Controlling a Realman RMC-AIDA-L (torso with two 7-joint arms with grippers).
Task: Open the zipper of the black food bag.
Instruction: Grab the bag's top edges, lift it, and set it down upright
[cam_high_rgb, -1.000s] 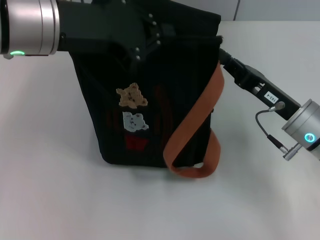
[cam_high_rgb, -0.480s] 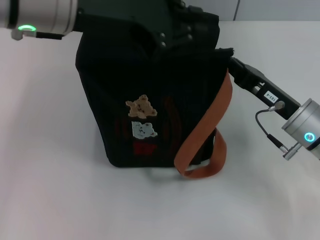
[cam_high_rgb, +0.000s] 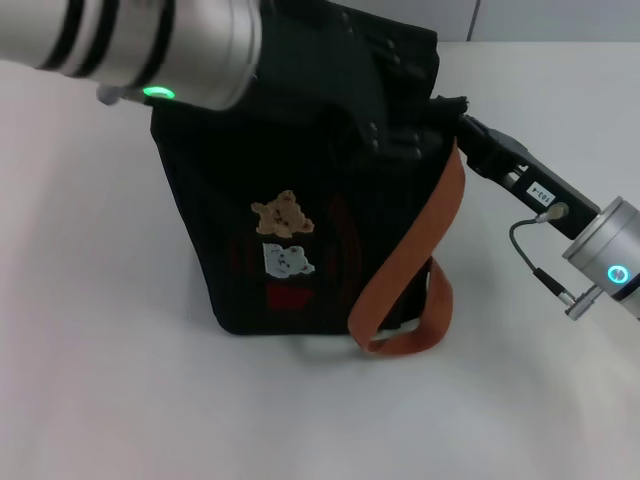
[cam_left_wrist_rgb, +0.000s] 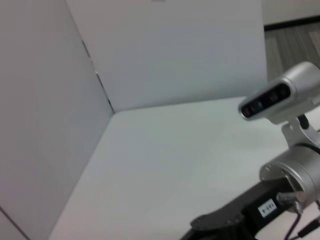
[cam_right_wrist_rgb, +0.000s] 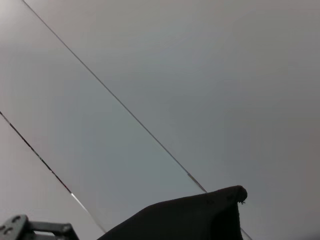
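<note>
My left tool (cam_high_rgb: 400, 125) sits over black food bag (cam_high_rgb: 300, 230) top, frame centre; right tool (cam_high_rgb: 462, 122) at its right corner; can't tell either's grip.

We cannot see the zipper on top of the black food bag (cam_high_rgb: 300, 240); the left arm (cam_high_rgb: 150, 45) covers it. The left gripper's fingers are hidden. The right gripper (cam_high_rgb: 455, 115) tips hide behind the bag's corner.
</note>
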